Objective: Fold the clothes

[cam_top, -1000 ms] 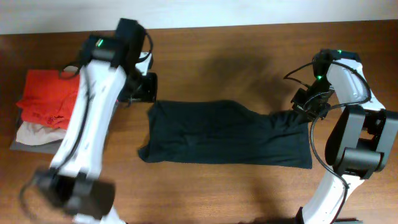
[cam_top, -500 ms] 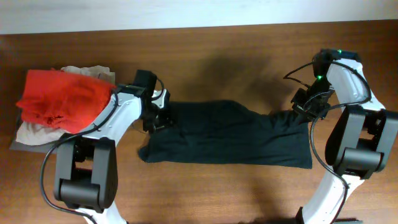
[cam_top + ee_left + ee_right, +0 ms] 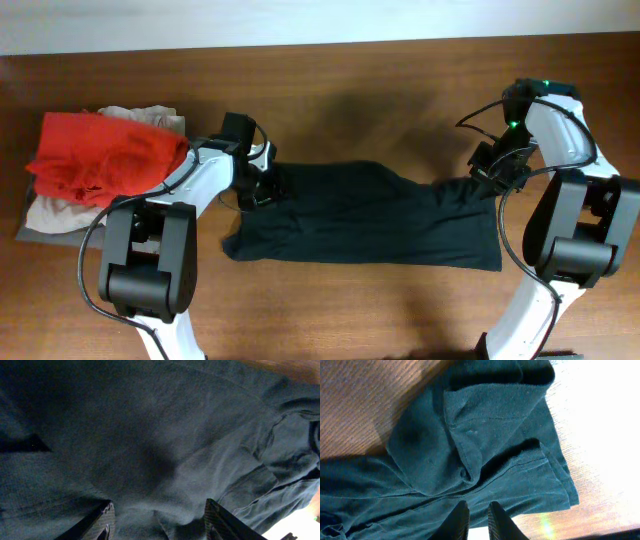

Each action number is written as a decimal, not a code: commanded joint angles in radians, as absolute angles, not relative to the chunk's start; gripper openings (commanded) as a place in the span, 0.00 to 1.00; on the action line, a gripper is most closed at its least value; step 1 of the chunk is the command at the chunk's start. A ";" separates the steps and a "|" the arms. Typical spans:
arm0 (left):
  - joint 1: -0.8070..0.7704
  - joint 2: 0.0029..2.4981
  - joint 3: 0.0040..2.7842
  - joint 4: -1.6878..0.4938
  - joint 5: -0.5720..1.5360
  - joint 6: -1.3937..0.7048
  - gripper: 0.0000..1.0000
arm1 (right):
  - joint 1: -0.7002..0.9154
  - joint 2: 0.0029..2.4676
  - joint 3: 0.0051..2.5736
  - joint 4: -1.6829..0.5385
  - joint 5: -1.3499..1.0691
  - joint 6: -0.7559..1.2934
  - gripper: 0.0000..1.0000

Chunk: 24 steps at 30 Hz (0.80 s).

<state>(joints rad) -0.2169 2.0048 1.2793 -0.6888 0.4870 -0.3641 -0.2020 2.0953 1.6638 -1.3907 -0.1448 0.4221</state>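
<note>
Closest, from the left wrist: left gripper (image 3: 159, 506) with fingers spread well apart, low over the clothes (image 3: 150, 435). Impossible to tell whether touching the fabric or just above it. Dark creased cloth across almost the whole frame, with a sliver of wood at the upper right corner. Only the finger ends in view, the rest cut off by the bottom edge.

From the right wrist: right gripper (image 3: 477, 507) with fingers drawn nearly together, empty above the same garment. Beyond them, a stitched hem and a rolled-over corner spread onto the brown table (image 3: 365, 400). No bite: fingers clear of the cloth. Wood at the right washed out by glare.

Only from overhead, the whole layout: garment lying as one long dark band across the middle of the table, between the two arms. Left gripper at its upper left corner; upper right corner lying beneath the right gripper. Jaws of both too small there to judge, a point settled by the wrist views alone.

Well apart at the far left, a pile: red garment (image 3: 100, 155) on top, beige garment (image 3: 50, 212) beneath, grey piece (image 3: 35, 233) at the bottom, its shape hard to make out. Farthest back, a pale wall (image 3: 400, 20).

Front or back of the dark garment not readable in any view.
</note>
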 commanded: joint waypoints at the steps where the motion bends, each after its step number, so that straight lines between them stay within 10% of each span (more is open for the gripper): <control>1: -0.220 2.031 1.284 -0.656 0.482 -0.374 0.57 | -0.198 2.070 1.662 -1.391 -0.150 0.423 0.19; 19: -0.236 2.031 1.285 -0.534 0.508 -0.400 0.47 | -0.198 2.070 1.662 -1.390 -0.146 0.423 0.19; 24: -0.236 2.031 1.285 -0.535 0.508 -0.399 0.14 | -0.198 2.071 1.662 -1.389 -0.146 0.423 0.19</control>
<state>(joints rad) -0.2310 2.0144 1.2793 -0.5362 0.5014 -0.3958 -0.2024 2.0953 1.6638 -1.3903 -0.1444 0.4221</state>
